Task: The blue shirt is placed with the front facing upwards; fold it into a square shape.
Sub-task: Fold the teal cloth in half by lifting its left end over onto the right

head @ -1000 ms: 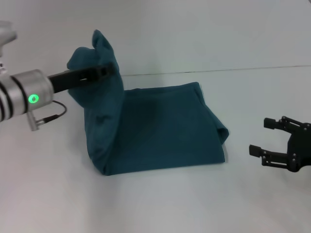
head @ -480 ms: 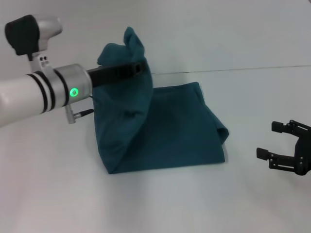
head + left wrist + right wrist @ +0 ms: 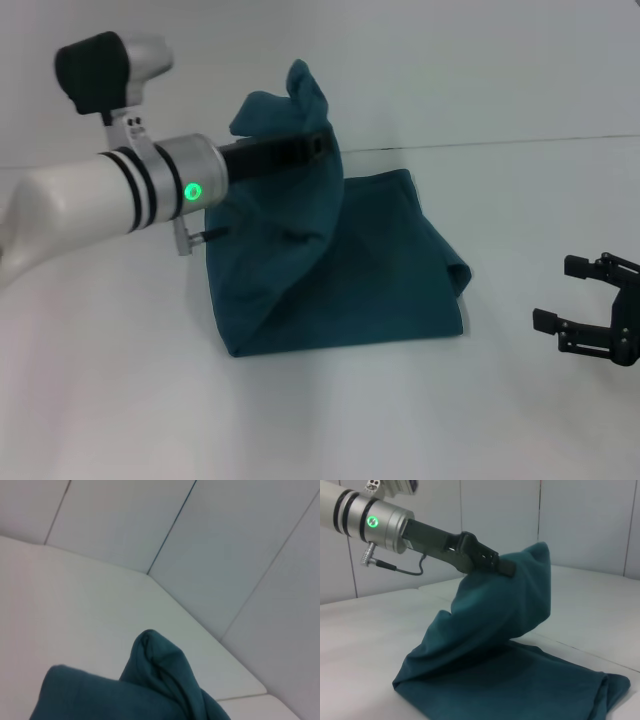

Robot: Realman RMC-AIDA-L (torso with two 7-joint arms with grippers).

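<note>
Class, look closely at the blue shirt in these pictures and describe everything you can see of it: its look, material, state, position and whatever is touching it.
The blue shirt is plain dark teal, soft matte cloth, already folded into a rough rectangle lying on the white table. Its left end is lifted off the table into a bunched peak, pinched in the left gripper, which is clamped shut on the cloth. The raised cloth drapes down in folds to the flat part. No print, collar or label shows. The right gripper stands apart with its fingers open, not touching it.
</note>
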